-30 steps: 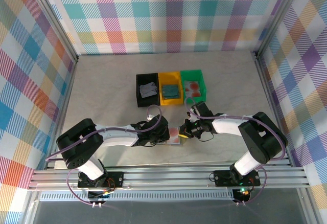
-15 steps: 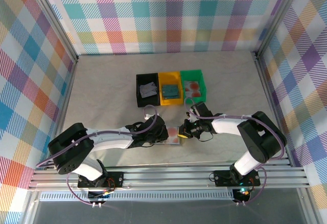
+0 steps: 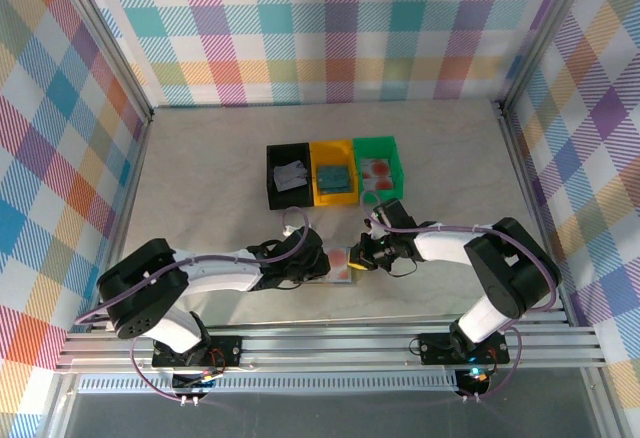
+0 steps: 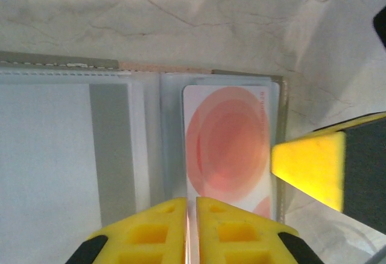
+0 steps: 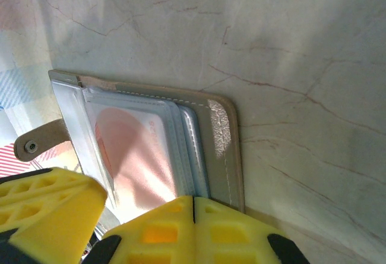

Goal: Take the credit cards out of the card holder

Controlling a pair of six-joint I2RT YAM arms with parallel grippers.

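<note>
The grey card holder (image 4: 108, 149) lies open on the table, also seen from above (image 3: 322, 279). A reddish-pink credit card (image 4: 226, 143) sits in its right pocket panel (image 5: 129, 155). My left gripper (image 4: 192, 207) hovers right over the card's left edge, its yellow fingers parted by a narrow slit through which the card's pale edge shows. My right gripper (image 5: 193, 202) is shut with nothing between its fingers, and its tips rest at the holder's outer edge. One right finger (image 4: 307, 167) shows beside the card. From above, both grippers meet at the holder (image 3: 318, 258) (image 3: 360, 256).
Three small trays stand in a row behind the holder: black (image 3: 270, 176), yellow (image 3: 314, 173) and green (image 3: 398, 163), each with cards inside. A snap tab (image 5: 36, 143) sticks out from the holder. Metal frame rails run along the near edge (image 3: 330, 343).
My left arm's elbow has swung lower and leftward while its gripper stayed at the holder. The left fingers have parted slightly. The right arm has not moved.
</note>
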